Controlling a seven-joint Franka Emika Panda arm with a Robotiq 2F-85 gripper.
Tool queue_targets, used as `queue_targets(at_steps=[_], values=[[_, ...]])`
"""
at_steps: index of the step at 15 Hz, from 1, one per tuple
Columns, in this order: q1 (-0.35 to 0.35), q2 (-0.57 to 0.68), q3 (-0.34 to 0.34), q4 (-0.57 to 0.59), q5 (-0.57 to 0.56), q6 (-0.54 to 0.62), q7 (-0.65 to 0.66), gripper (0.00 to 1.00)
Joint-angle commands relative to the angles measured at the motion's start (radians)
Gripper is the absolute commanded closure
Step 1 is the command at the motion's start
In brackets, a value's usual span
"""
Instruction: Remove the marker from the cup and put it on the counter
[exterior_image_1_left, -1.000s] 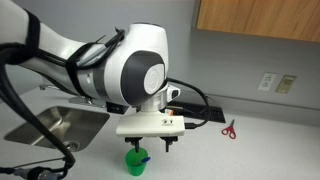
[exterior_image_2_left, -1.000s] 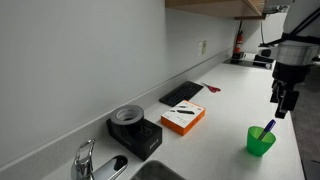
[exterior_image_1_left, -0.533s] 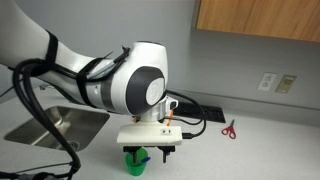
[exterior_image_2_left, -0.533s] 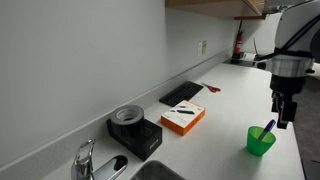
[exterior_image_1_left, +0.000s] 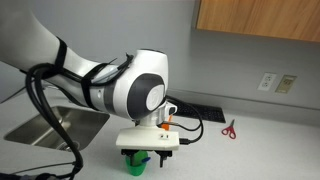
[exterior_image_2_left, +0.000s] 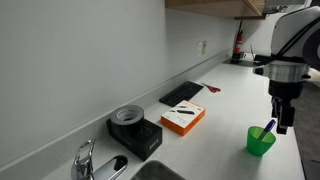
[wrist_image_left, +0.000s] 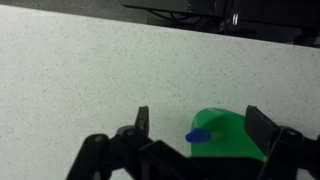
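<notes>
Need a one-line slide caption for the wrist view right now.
Open pincer poised over the green cup holding the blue-tipped marker, on the speckled counter.

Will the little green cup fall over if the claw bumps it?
Probably, yes. The small bright green plastic cup looks light and stands loose on the smooth grey-white counter, so a nudge would likely slide or tip it. The thin blue-ended marker leans on its rim, which may tug it sideways when lifted. The open claw hangs close by.

Seen were one counter (exterior_image_1_left: 262, 142), one green cup (exterior_image_2_left: 260, 142), one blue-tipped marker (exterior_image_2_left: 268, 128), one orange and white box (exterior_image_2_left: 183, 118), one pair of red-handled scissors (exterior_image_1_left: 229, 129), one black keyboard (exterior_image_2_left: 181, 93), one steel sink (exterior_image_1_left: 58, 126), one faucet (exterior_image_2_left: 85, 158), two wall outlets (exterior_image_1_left: 266, 80).
</notes>
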Motion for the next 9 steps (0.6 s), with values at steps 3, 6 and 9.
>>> queue_targets(at_steps=[3,6,9], values=[[0.013,0.017,0.001,0.010,0.066,0.015,-0.021,0.32],[0.015,0.015,0.001,0.011,0.080,0.013,-0.023,0.55],[0.014,0.013,0.001,0.013,0.084,0.013,-0.023,0.77]])
